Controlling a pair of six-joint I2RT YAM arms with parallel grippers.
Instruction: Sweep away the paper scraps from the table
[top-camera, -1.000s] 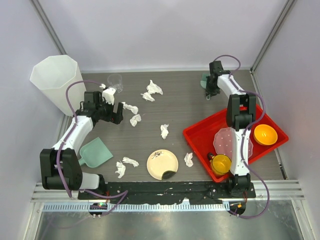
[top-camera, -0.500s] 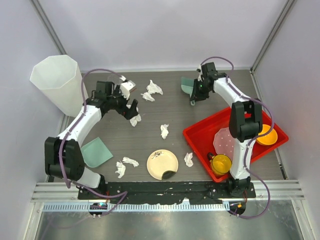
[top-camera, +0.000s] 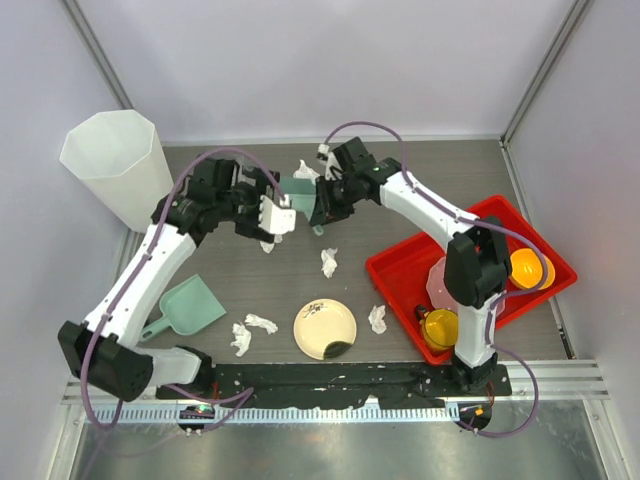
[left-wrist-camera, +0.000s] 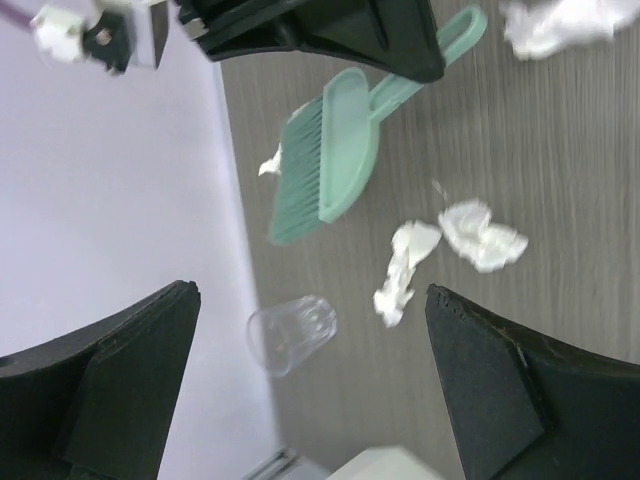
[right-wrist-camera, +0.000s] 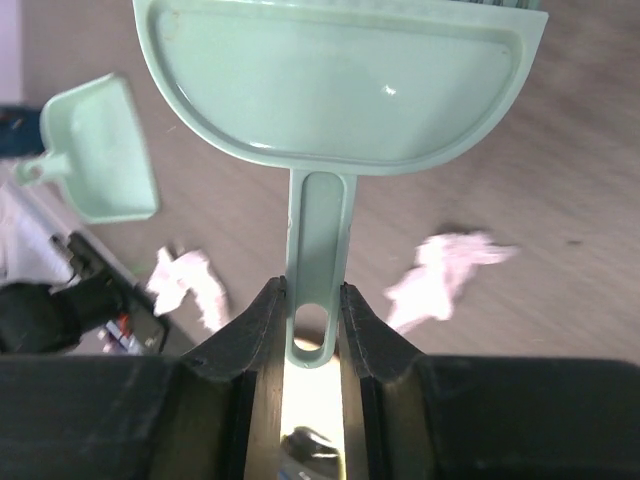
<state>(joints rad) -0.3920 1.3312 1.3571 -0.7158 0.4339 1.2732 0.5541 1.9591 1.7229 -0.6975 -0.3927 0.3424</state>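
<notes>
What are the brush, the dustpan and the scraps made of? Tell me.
The brush looks like moulded plastic, mint green, smooth with a glossy highlight. The dustpan seems the same green plastic. The scraps look like soft white tissue paper, crumpled.

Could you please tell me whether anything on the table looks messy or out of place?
Yes: crumpled white paper scraps lie scattered over the table, from the back near the brush to the front beside the plate, which carries a dark smear. Nothing looks broken.

My left arm (top-camera: 135, 290) and right arm (top-camera: 425, 208) are white with black joints. A purple cable (top-camera: 352, 127) loops along each. My fingers (left-wrist-camera: 500, 390) are black.
</notes>
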